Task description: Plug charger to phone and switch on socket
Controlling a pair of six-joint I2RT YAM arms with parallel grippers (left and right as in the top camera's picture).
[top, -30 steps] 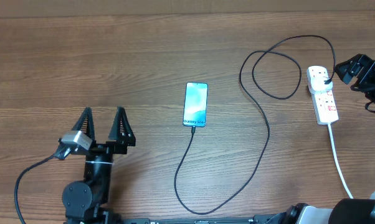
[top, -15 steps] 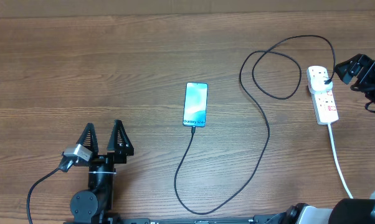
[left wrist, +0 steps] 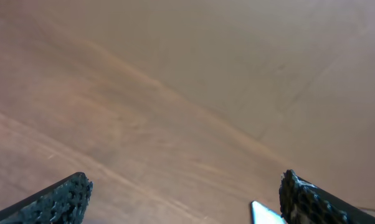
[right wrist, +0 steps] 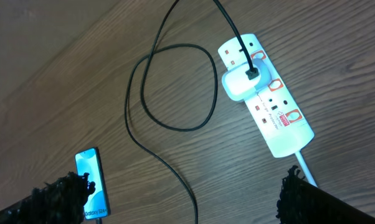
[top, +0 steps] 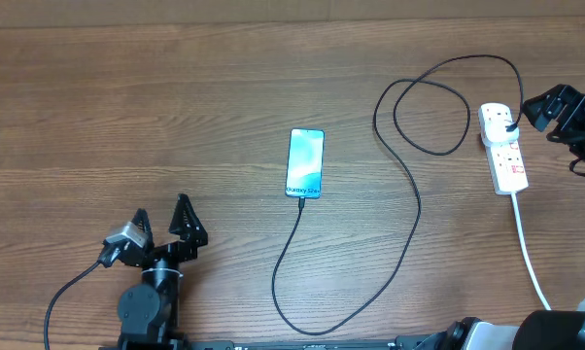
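- Wood-grain brown covered the desk point(top: 176, 97), a matte surface with streaks running left to right.
- The phone point(top: 305, 163) lay flat and face up near the desk's middle. It was a slim rectangle with dark edges and a glossy, lit teal screen, and lying flat kept its lower edge reachable for a plug.
- The charger point(top: 409, 185) was a thin, limp black cable. Its small tip point(top: 300, 198) met the phone's lower edge and looked seated there.
- From the phone the cable sagged toward the near edge, rose to the right, curled into one loose loop and ran on to the socket point(top: 503, 151). That slack probably kept either end from being tugged.
- The socket, a long white strip of hard plastic with red switch marks, lay far right, well apart from the phone. Its thicker white cord point(top: 526, 243) trailed to the near edge.
- A white adapter block point(right wrist: 237, 86) sat in one outlet with the black cable end plugged into it. Whether any switch was on could not be told.
- The right tool point(right wrist: 186, 183) hung near the socket's far end, spread wide and empty, held still high above the desk.
- The left tool point(top: 162, 211) was spread and empty at the near left, moving down clear of the work.
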